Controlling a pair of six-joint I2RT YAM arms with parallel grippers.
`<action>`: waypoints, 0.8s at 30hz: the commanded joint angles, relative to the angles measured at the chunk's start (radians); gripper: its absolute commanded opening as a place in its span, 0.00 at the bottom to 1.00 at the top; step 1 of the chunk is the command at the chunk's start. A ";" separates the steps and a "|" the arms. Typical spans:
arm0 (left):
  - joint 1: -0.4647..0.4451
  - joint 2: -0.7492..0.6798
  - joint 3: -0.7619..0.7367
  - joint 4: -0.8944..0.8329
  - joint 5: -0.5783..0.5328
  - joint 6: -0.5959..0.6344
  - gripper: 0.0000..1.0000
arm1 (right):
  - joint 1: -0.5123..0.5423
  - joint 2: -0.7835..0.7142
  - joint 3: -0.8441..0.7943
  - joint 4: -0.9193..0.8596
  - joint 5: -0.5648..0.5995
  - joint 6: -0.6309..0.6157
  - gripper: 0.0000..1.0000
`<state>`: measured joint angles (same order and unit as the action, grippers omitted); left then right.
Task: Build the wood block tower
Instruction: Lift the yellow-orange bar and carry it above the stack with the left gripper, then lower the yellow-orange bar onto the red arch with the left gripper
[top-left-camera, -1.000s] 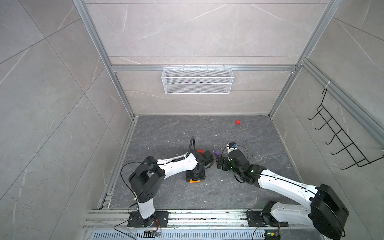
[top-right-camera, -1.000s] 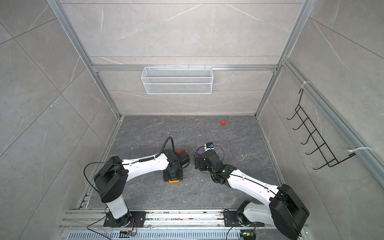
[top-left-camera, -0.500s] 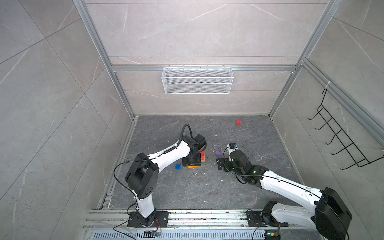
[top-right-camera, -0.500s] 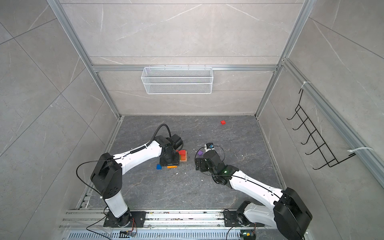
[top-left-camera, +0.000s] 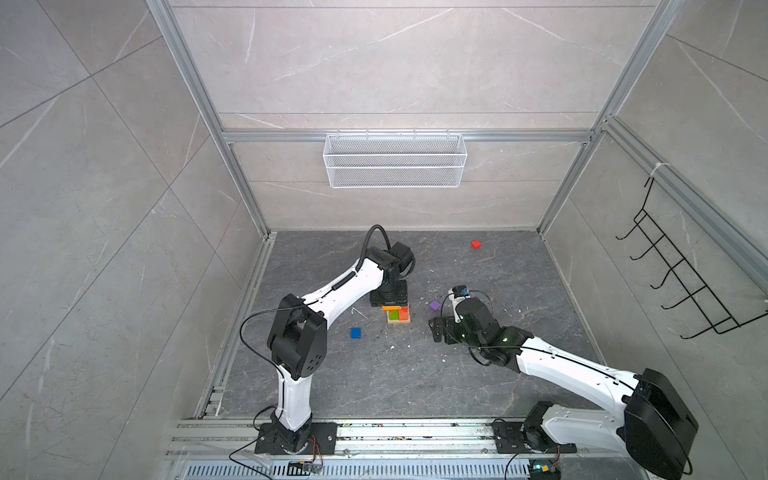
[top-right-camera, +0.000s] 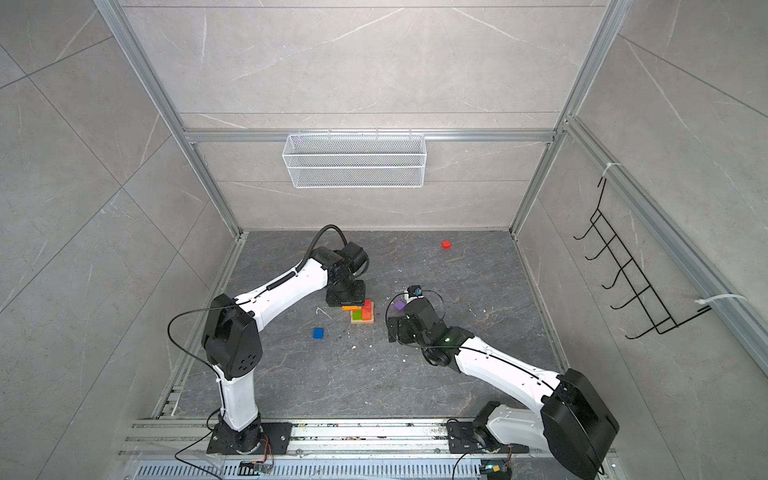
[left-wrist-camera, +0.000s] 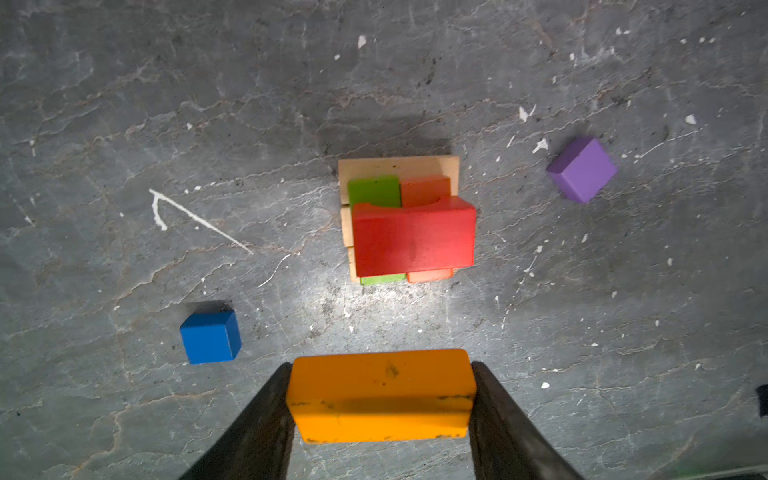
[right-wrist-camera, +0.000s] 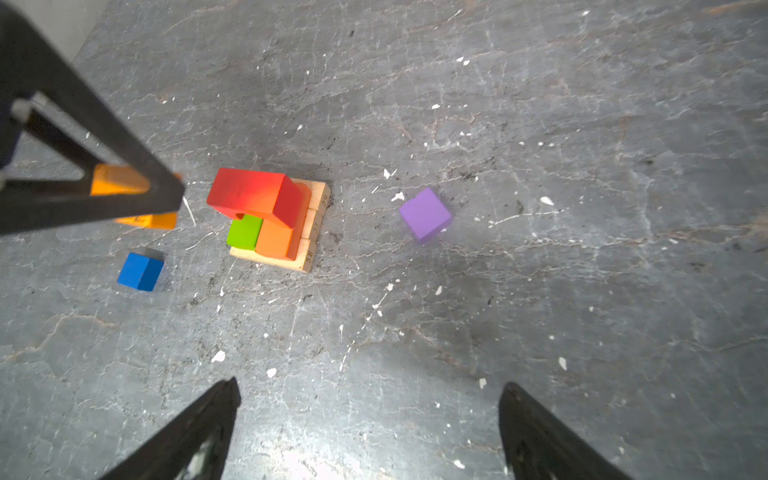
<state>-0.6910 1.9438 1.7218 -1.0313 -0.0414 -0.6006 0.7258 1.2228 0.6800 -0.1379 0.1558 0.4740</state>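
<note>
Blocks of the wood block tower (top-left-camera: 399, 318) sit stacked near the middle of the grey floor (top-left-camera: 374, 382), between the two arms in both top views. Its tan base bars (left-wrist-camera: 399, 166) lie side by side on the floor, a green slab (left-wrist-camera: 374, 191) and an orange-red slab (left-wrist-camera: 424, 190) rest on them next to each other, and a red arch block (left-wrist-camera: 413, 237) lies across both slabs. The left gripper (left-wrist-camera: 380, 365) is clamped on an orange block (left-wrist-camera: 380, 395), one finger against each end, and holds it just beside the tower, apart from it, on the side away from the right arm. The right gripper (right-wrist-camera: 369, 384) hangs on the tower's other side, a little way off, with its jaws spread wide and only bare floor between them. A blue cube (top-left-camera: 355, 333) lies on the floor near the tower on the left arm's side, and a purple cube (top-left-camera: 434, 306) lies between the tower and the right gripper. A small red block (top-left-camera: 476, 244) lies well apart, close to the back wall.
</note>
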 joint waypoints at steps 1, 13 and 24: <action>0.005 0.032 0.061 -0.053 0.026 0.043 0.55 | 0.006 -0.011 0.010 -0.021 -0.022 -0.024 0.99; 0.016 0.139 0.180 -0.100 0.031 0.055 0.55 | 0.008 -0.022 0.006 -0.019 -0.067 -0.062 0.98; 0.019 0.200 0.244 -0.121 0.020 0.057 0.55 | 0.008 -0.032 0.000 -0.014 -0.075 -0.066 0.97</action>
<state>-0.6781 2.1307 1.9221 -1.1065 -0.0212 -0.5705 0.7265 1.2152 0.6800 -0.1535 0.0807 0.4244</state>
